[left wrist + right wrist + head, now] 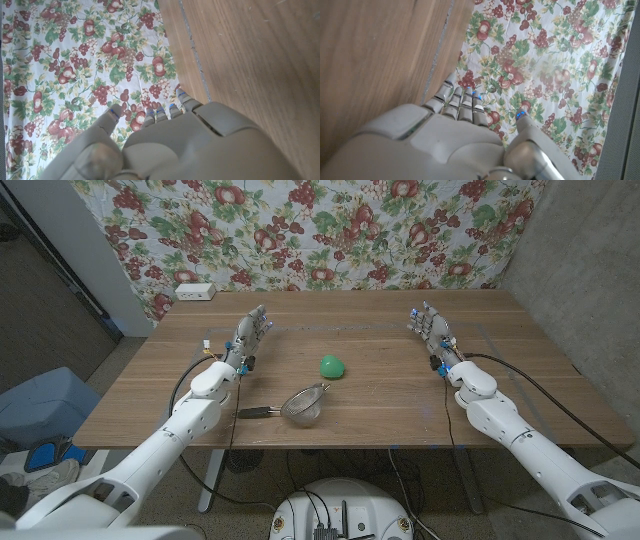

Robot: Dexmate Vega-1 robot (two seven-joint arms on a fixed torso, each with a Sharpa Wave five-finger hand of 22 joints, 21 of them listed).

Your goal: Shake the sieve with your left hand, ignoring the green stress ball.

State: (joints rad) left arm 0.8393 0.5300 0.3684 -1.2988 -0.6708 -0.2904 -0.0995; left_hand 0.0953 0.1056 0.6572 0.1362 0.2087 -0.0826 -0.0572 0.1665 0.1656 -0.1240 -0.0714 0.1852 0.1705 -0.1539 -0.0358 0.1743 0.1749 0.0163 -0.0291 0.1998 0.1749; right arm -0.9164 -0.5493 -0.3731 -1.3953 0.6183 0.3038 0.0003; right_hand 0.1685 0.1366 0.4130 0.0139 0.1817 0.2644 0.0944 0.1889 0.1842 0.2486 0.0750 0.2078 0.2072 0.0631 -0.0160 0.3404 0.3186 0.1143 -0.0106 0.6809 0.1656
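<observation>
We see the sieve (308, 403) lying on the wooden bench (380, 330), near the front edge, a bit left of centre. Its mesh bowl is tilted, open side facing up and toward the back, and its dark handle (256, 412) points toward the robot's left arm. The green stress ball (332, 366) sits just behind the sieve, toward the bench middle, not touching it.

Left hand (249, 337) is over the left part of the bench, behind and to the left of the sieve, apart from it. Its fingers (181, 98) are stretched out straight and slightly apart, holding nothing. In the left wrist view we look along the palm of that hand at the floral cloth (75, 60) and the bench surface.

Right hand (430, 328) is over the right part of the bench, well apart from sieve and ball. Its fingers (454, 97) are extended too, narrowly spread, empty.

A small white box (195, 291) sits at the far left corner of the bench, by the fruit-print cloth hung behind. A blue bin (45, 402) stands on the floor to the left.
</observation>
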